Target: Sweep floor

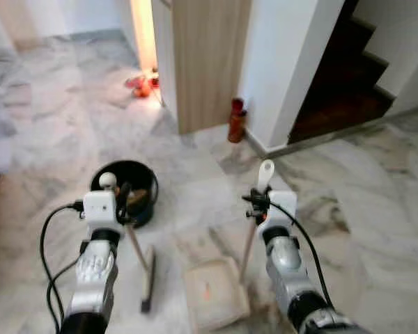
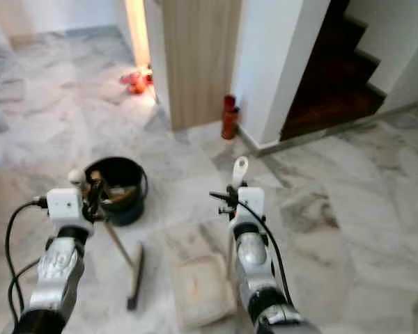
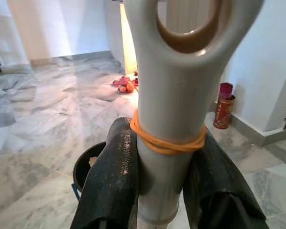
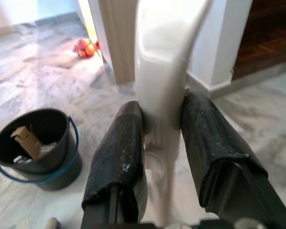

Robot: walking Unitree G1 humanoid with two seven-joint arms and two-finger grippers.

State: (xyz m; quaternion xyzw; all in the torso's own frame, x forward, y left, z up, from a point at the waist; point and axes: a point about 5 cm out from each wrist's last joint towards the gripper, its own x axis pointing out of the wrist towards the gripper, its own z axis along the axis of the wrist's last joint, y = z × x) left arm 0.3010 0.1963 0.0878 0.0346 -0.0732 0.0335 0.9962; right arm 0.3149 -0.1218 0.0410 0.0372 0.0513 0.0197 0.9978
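My left gripper [image 1: 122, 197] is shut on the cream handle of a small broom [image 1: 138, 252]. The handle slants down to a dark brush head [image 1: 148, 280] resting on the marble floor. In the left wrist view the black fingers [image 3: 115, 174] clamp the handle just below an orange rubber band [image 3: 168, 143] and its hanging loop. My right gripper [image 1: 260, 202] is shut on the upright white handle [image 1: 265, 171] of a cream dustpan [image 1: 214, 293]. The pan lies flat on the floor between my arms, with a small orange scrap in it.
A black bucket [image 1: 142, 179] with a blue bail holds cardboard scraps just beyond the left gripper. A red canister [image 1: 236, 120] stands by the white wall corner. Orange items [image 1: 142, 85] lie near a wooden door panel [image 1: 207, 56]. Dark stairs [image 1: 345, 76] rise at the far right.
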